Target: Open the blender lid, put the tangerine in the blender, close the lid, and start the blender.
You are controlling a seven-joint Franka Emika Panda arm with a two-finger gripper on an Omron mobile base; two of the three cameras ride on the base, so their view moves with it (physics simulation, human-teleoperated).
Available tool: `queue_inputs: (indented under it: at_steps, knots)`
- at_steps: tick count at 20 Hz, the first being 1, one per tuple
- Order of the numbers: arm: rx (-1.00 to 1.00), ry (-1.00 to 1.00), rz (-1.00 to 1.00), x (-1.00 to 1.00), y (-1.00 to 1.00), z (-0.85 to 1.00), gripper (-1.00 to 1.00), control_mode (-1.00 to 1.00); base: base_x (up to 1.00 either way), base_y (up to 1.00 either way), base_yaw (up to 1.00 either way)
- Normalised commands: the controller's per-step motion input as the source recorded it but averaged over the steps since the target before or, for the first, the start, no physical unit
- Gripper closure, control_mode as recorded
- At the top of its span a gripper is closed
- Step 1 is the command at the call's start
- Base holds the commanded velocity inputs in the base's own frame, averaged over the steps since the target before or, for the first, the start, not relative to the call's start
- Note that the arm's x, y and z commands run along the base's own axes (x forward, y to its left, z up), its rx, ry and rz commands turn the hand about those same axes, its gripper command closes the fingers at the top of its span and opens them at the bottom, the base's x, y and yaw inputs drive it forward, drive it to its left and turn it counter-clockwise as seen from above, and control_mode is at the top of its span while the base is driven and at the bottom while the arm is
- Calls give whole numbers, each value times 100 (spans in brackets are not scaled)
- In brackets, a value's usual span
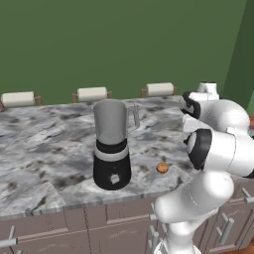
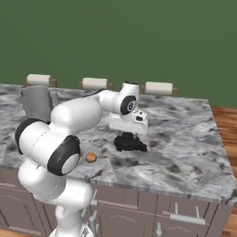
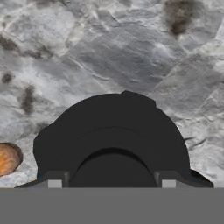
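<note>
Centre of the left base frame: blender [image 1: 112, 149] upright on the marble counter [image 1: 44, 149], grey jar open at the top, handle toward the right, black base with its small white button facing the camera. Lower right of it, near the counter's front edge and apart from the base, sits the tangerine [image 1: 162, 168]. Right base frame: arm reaches across the middle, gripper [image 2: 130, 139] pointing down onto the blender lid [image 2: 130, 143], which lies on the counter right of centre, well apart from the jar at the far left of that frame. Tangerine shows there at lower left of the lid [image 2: 91, 157], close to the arm's elbow. Hand frame: lid fills the lower middle [image 3: 113, 135], raised knob between the two finger tips [image 3: 54, 180], which sit on either side of it; jaws partly spread around the knob, so the claw appears clamped on the lid, though actual contact is hard to confirm. Tangerine peeks in at the lower left edge [image 3: 8, 158]. Three stools with pale padded backs stand behind the counter's back edge before the green wall.
</note>
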Motion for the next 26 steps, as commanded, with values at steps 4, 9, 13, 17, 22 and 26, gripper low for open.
queue_inputs:
  at_steps: [4,9,13,17,22,26]
  knots:
    - [0,7,0,23,0,-82,100,-100,0,0,0]
    - [0,0,0,0,0,-67,100,-100,0,0,0]
    - [0,0,0,1,0,-60,100,-100,0,0,0]
    - [0,0,0,0,1,-40,-100,-100,0,0,0]
    - [0,0,-1,-7,1,-2,-100,-100,0,0,0]
    - [0,-2,-5,-8,2,37,-100,-100,0,0,0]
